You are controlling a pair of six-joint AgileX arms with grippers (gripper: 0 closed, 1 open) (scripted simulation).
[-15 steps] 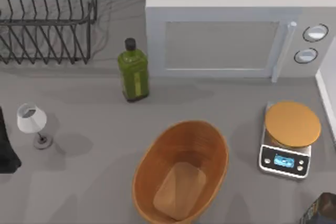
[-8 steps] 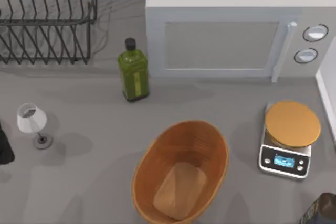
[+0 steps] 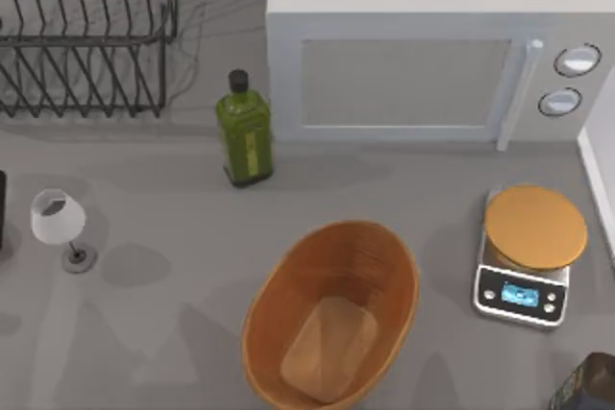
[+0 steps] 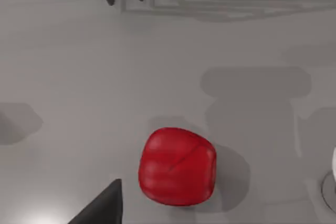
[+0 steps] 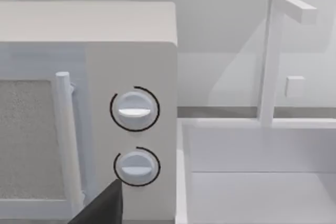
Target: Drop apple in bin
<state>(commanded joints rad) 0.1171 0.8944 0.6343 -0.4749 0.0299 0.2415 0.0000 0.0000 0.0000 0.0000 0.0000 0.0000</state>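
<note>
From above: bin (image 3: 332, 324) at table's near centre, empty, mouth up to receive; left arm (image 3: 2, 210) at far left edge beside small lamp (image 3: 58, 223); right arm (image 3: 588, 383) parked at near right corner.

Left wrist: apple (image 4: 177, 166) on bare table, ungrasped, one dark fingertip (image 4: 102, 207) just beside it; claw spread cannot tell.

Right wrist: microwave (image 5: 131, 129) ahead; claw state cannot tell.

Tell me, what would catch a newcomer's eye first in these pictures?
Probably the glossy red apple, lying alone on the grey table in the left wrist view. Next, the big oval wooden bin at the table's front middle, empty, with a green bottle behind it and an orange-topped scale to its right.
</note>
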